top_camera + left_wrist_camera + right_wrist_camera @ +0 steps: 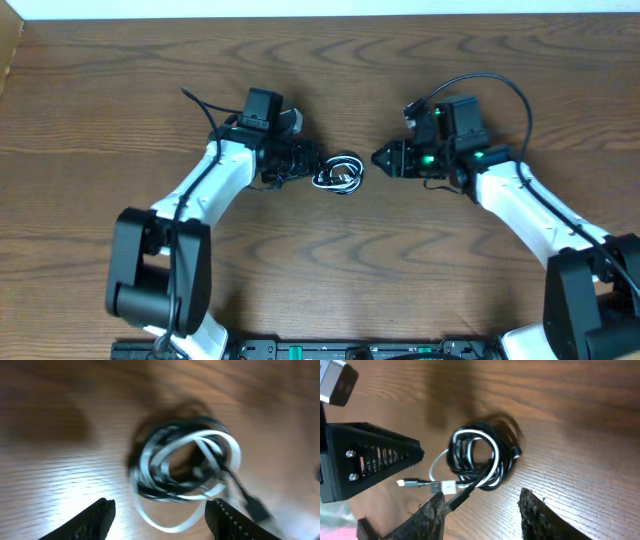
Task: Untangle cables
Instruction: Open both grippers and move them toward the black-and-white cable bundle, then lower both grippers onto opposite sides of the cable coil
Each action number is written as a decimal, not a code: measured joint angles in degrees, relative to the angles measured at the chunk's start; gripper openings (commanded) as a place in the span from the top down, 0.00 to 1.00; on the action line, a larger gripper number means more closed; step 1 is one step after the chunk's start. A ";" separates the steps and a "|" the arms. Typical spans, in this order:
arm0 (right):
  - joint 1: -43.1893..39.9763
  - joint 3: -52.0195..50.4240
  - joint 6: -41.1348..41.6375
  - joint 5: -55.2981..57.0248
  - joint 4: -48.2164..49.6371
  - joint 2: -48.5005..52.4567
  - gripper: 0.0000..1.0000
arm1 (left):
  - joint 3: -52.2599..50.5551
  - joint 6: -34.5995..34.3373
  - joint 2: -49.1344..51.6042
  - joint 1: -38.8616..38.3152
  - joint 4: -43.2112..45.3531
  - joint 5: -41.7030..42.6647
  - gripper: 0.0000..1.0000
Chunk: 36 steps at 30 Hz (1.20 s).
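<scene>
L pincer point(160, 510): released, jaws part-spread, nothing clamped. Sits low over the table point(330, 60), pointing right toward the bundle.
L pincer → bundle: knot lies straight ahead of the tips. Its lowest white loop sags into the gap between the two fingers, but no grip shows.
Cables point(338, 173): one small coiled knot, black and white strands wound together, flat on the table in the middle, between the two pincers.
Axis: coil is near round with no strong long axis, so approach angle prob. matters less than which strand gets picked.
Tails: black plug point(255, 508) trails out of the coil in the L wrist view. White plug point(442, 486) sticks out sideways in the R wrist view, ending just beside one R finger.
R pincer point(481, 502): released, jaws apart, empty. Points left at the knot, coil just ahead of the tips.
Nearer arm: close call; L looks a touch nearer to the coil body, R nearer to the free white plug.
Next move (est.): L pins the coil while R takes the white tail and pulls away.
</scene>
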 measured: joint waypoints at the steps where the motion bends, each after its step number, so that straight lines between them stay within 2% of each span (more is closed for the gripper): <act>1: 0.66 0.00 0.35 1.03 0.04 0.61 0.49 | 0.00 -0.70 0.76 0.00 0.02 -1.14 0.36; 9: 4.63 0.02 1.79 4.92 0.92 6.78 0.48 | 0.00 -2.36 4.70 0.00 0.26 -3.82 0.36; 14: 5.92 0.02 2.34 5.70 1.42 10.40 0.63 | 0.00 -2.56 6.36 0.00 0.24 -4.17 0.37; 17: 6.25 0.02 2.54 5.88 1.18 11.37 0.71 | 0.00 -2.62 6.36 0.00 -0.59 -4.20 0.44; 19: 6.40 0.02 2.95 5.99 1.25 11.39 0.72 | 0.02 -2.71 6.36 0.00 -1.84 -4.22 0.46; 21: 6.40 0.02 2.58 5.81 1.36 11.39 0.72 | 0.02 -2.62 6.36 0.00 -2.49 -4.20 0.55; 23: 6.12 0.20 1.49 4.96 1.05 11.39 0.70 | 0.02 -2.29 6.36 0.20 -3.19 -4.07 0.58; 27: 2.95 2.99 -1.20 2.84 -3.17 10.82 0.67 | 1.88 -2.10 6.38 3.93 -4.31 1.49 0.57; 29: 0.83 4.13 -1.66 2.56 -3.48 9.94 0.64 | 3.91 -2.60 6.38 6.78 -4.07 5.16 0.47; 31: -1.16 5.03 -2.01 1.60 -2.89 8.87 0.60 | 5.09 -3.65 6.36 8.83 -4.33 7.80 0.43; 36: -3.08 5.68 -2.27 0.48 -2.19 7.69 0.56 | 4.74 -4.52 6.36 9.22 -6.34 10.43 0.43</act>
